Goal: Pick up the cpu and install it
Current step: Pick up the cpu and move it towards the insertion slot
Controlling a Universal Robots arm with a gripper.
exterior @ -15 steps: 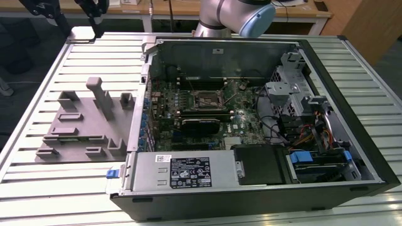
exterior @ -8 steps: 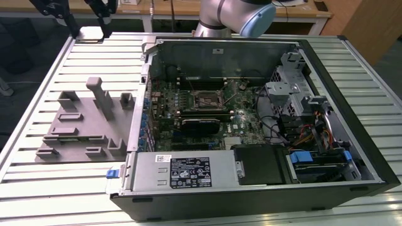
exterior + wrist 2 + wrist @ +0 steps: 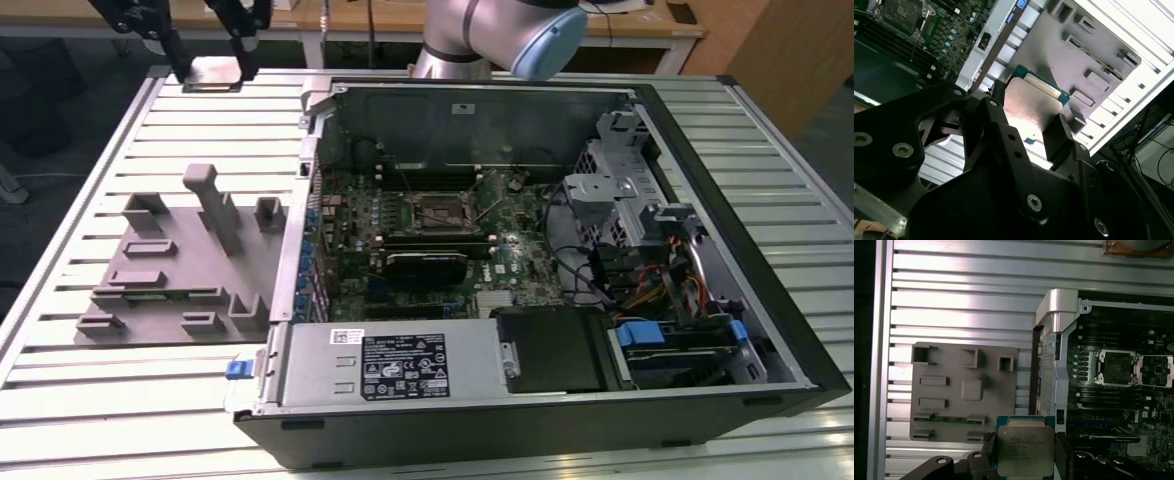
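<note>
— Pincer (image 3: 214,62): apart or together?
— Clamped on the cpu (image 3: 214,74), one dark finger (image 3: 985,117) against each of two opposite edges, plain in both wrist views.
— And the cpu's place?
— Held up off the table (image 3: 120,400), above the corner farthest from the exterior camera on the exterior view's left. Outside the computer case (image 3: 400,440), touching nothing but the fingers.
— Which face showing?
— Silvery-grey top plate toward the first wrist view, thin pale-green rim around it, lying about level.
— Nearby on the table?
— Grey tray (image 3: 954,370) with upright posts, flat on the slats, just beside the case's rear port panel. A thin green strip (image 3: 949,418) in one of its slots.
— Socket (image 3: 1116,367)?
— Square, dark, metal-framed, on the motherboard (image 3: 1104,415) inside the case, a hinged plate (image 3: 1156,371) folded open beside it. Well apart from the cpu.
— Arm (image 3: 481,35)?
— Silver-grey with a blue cap, rising behind the case at the table's far edge.
</note>
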